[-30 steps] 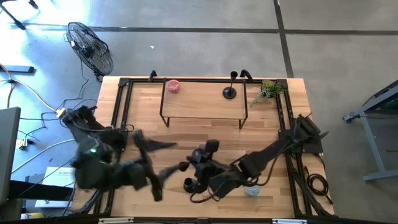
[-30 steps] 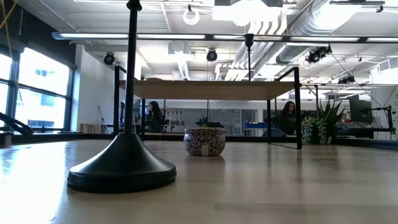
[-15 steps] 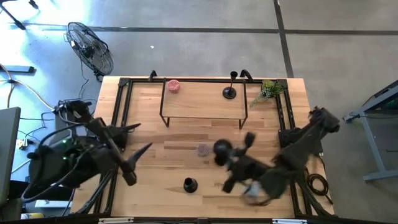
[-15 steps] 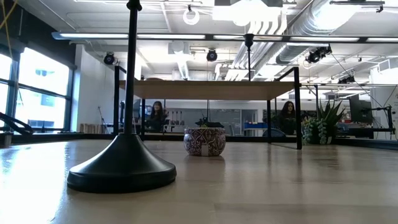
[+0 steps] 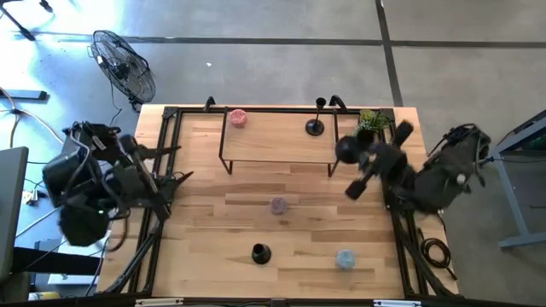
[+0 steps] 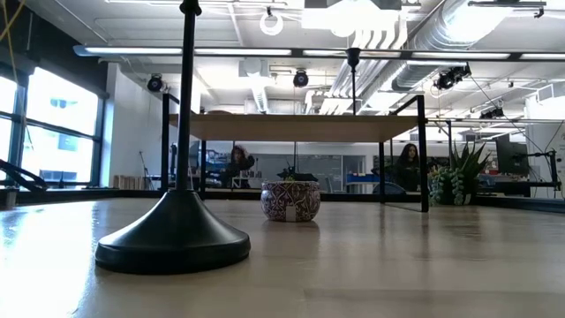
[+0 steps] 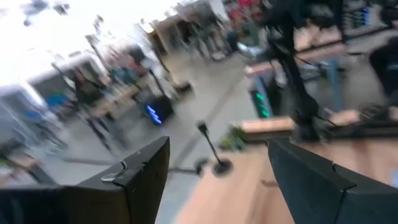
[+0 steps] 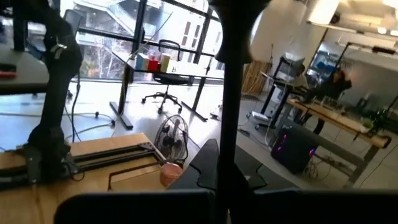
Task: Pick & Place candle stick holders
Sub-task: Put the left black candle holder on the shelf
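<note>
One black candle stick holder (image 5: pixel 345 151) is in my right gripper (image 5: pixel 365 164), lifted above the table by the shelf's right end; its stem (image 8: pixel 230 93) crosses the right wrist view. A second holder (image 5: pixel 315 127) stands on its base on the shelf. A third holder (image 5: pixel 260 253) stands on its base on the table near the front edge and is close up in the low view (image 6: pixel 174 238). My left gripper (image 5: pixel 175 164) is open and empty at the table's left edge; its fingers show spread in the left wrist view (image 7: pixel 217 186). My right gripper is shut on the holder's thin stem (image 8: pixel 229 143), which passes between its two fingers and lies across them. The round base (image 5: pixel 345 151) stands out beyond the fingers. The holder is lifted clear of the table and the shelf.
A wooden shelf on a black frame (image 5: pixel 277 141) stands at the back, with a pink tin (image 5: pixel 237 118) on it. A plant (image 5: pixel 368 124) stands at the back right. A patterned tin (image 5: pixel 279 205) and a pale blue tin (image 5: pixel 345 258) sit on the table. People show in the room behind.
My right gripper has carried the holder up from the middle of the table toward the far right, to beside the shelf's right end. My left gripper has drawn back from the table's near middle to its left edge. The patterned tin now shows uncovered.
</note>
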You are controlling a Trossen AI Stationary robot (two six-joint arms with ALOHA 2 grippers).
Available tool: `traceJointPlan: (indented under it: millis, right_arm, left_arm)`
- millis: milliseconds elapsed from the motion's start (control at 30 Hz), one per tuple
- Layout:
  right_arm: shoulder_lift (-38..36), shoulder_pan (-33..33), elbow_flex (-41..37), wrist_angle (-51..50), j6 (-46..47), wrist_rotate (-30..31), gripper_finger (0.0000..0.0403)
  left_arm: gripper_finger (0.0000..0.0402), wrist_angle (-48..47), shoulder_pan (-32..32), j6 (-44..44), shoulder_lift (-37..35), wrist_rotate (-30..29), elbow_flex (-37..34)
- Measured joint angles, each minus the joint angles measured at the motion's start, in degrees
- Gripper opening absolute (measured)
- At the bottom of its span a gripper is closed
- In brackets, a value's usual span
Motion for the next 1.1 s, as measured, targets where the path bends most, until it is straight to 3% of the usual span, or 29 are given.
traceJointPlan:
  millis: [67,100,233,367,500,800,1100]
  right_arm:
    - [-1.85,-2.18,0.00,-3.97,2.77,-2.42,0.0000]
    - [-2.61,-3.48,0.00,-6.62,4.93,-3.95,0.0000]
    - [-5.38,-9.59,-1.01,-19.18,16.20,-9.13,0.0000]
    - [-8.82,-14.91,-7.88,-20.97,19.77,-12.57,0.0000]
    - [-13.25,-19.98,-18.27,-10.84,13.91,-20.35,0.0000]
    - [-24.58,-29.88,-43.34,27.62,-2.93,-44.39,0.0000]
    - [-24.35,-40.31,-54.37,39.10,-3.41,-58.24,0.0000]
  left_arm:
    - [0.0269,-10.00,0.03,-13.63,-0.44,3.51,-0.08]
    - [0.0269,-9.70,0.16,-17.12,-0.84,4.61,-1.07]
    - [0.0269,-3.53,1.21,-10.76,-4.13,5.82,-8.81]
    - [0.0269,-5.78,1.14,-14.21,-7.82,5.56,-15.40]
    - [0.0269,-5.97,1.20,-18.72,-12.20,3.35,-21.98]
    - [0.0269,-0.33,1.11,-27.61,-22.12,5.68,-39.38]
    - [0.0269,20.95,1.11,-27.64,-25.53,5.85,-62.15]
